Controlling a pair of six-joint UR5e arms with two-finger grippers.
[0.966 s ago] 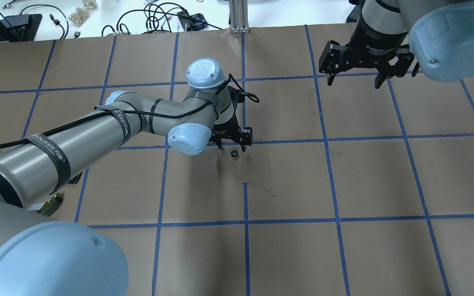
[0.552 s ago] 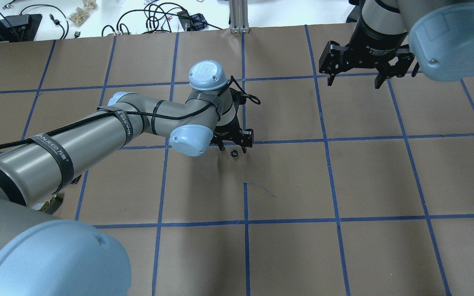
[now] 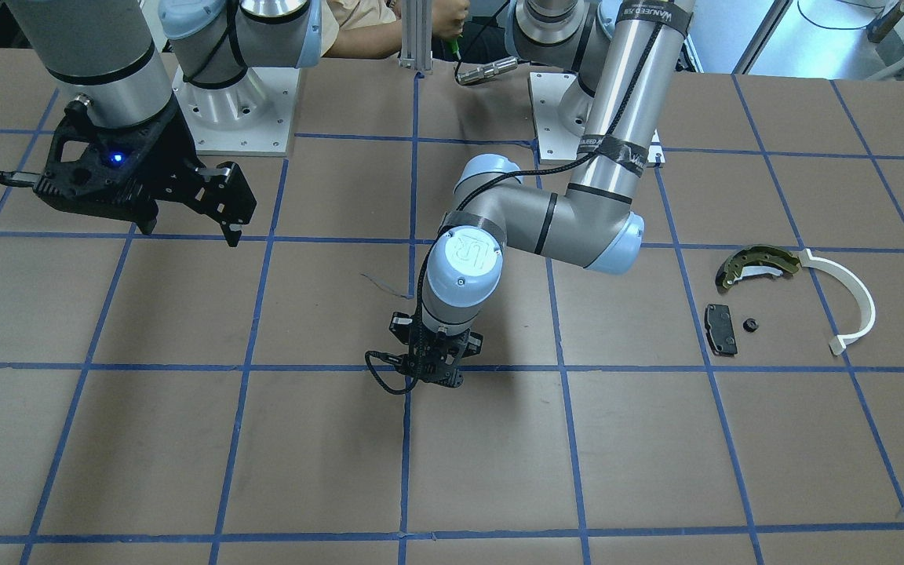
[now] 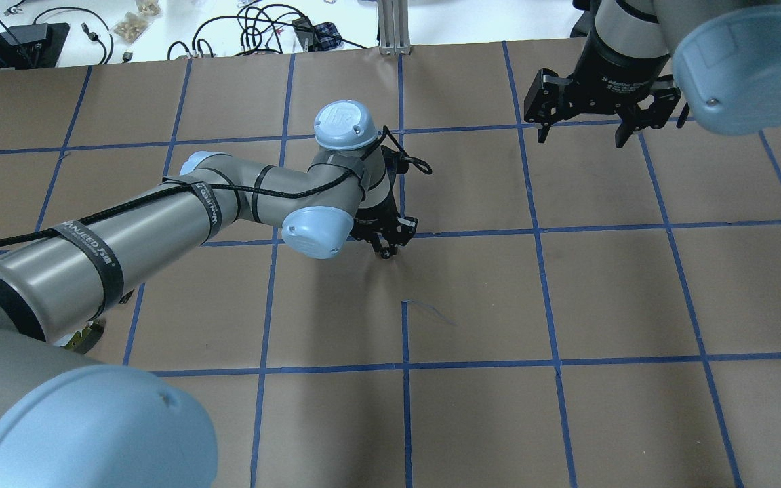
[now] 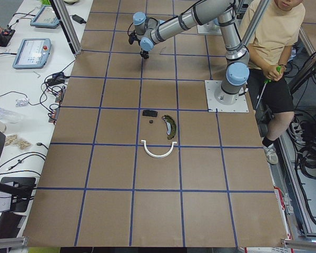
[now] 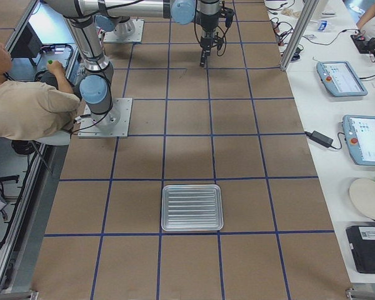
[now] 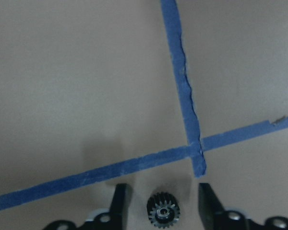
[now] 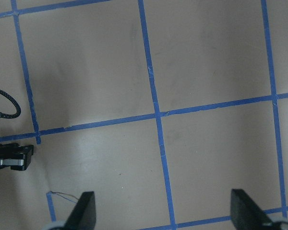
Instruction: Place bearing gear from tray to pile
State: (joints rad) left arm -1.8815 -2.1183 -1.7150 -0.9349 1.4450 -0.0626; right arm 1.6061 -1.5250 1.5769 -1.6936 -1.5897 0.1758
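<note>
Straddling bearing gear [image 7: 163, 211]: left gripper [image 7: 163, 191], jaws apart, gear centred between them, gaps either side.

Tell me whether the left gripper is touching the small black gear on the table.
Apart. The left wrist view shows the gear sitting between the left gripper's open fingers, with a visible gap on each side.

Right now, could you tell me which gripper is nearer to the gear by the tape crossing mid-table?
Left. The left gripper straddles the gear, with an open finger on each side. The right gripper hangs open well away, over the table's far right part.
</note>
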